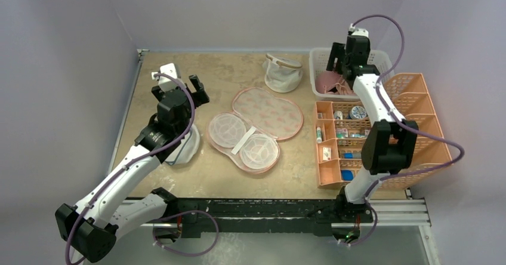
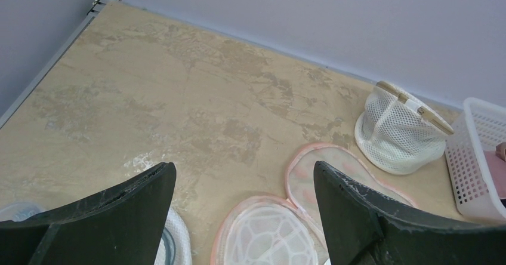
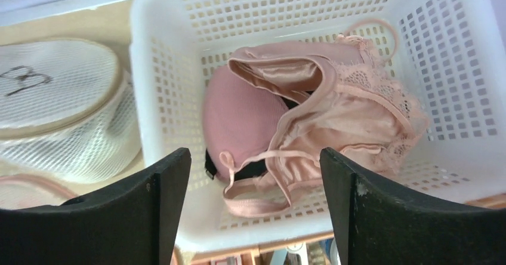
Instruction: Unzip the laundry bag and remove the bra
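The laundry bag (image 1: 268, 113) lies unzipped and spread flat in the middle of the table, its printed peach half beside its white mesh-lined half (image 1: 244, 142). In the left wrist view the laundry bag (image 2: 334, 169) shows between and beyond the fingers. The bra (image 3: 334, 116), dusty pink with lace and thin straps, lies loose in a white basket (image 3: 459, 56) at the back right; from above the bra (image 1: 327, 81) is partly hidden by the arm. My right gripper (image 3: 252, 153) hangs open just above it, holding nothing. My left gripper (image 2: 244, 165) is open over the bare table left of the bag.
A pink rounded thing with a black strap (image 3: 238, 122) lies under the bra. A white mesh cup-shaped pouch (image 1: 281, 71) stands left of the basket. A round white mesh pouch (image 1: 188, 145) lies under my left arm. An orange organiser (image 1: 340, 139) and an orange basket (image 1: 423, 116) fill the right side.
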Controlling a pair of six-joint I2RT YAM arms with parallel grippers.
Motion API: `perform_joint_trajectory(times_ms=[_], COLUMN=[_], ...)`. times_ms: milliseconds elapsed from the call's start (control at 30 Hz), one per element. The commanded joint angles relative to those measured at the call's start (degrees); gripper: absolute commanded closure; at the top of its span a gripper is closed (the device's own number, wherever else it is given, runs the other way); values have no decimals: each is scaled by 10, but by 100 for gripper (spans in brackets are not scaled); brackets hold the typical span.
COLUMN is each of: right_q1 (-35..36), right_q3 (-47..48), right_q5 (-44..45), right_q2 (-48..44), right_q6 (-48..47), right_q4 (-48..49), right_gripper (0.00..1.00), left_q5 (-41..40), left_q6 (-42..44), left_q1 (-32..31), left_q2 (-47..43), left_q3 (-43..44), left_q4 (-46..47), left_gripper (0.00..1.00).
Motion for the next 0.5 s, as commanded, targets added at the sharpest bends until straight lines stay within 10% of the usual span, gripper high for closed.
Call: perform_joint_trajectory(times_ms=[0, 467], right_q1=[1, 189], right_q3=[-54, -196], right_q5=[-72, -180], right_q2=[-75, -200], right_q6=[-10, -42], right_q4=[32, 46], right_gripper=[16, 5], left_q5=[14, -3], left_q6=[-1, -7], left_q1=[4, 5], left_q2=[0, 7], left_q3=[32, 41], left_q4=[14, 2], left_gripper=[15, 12])
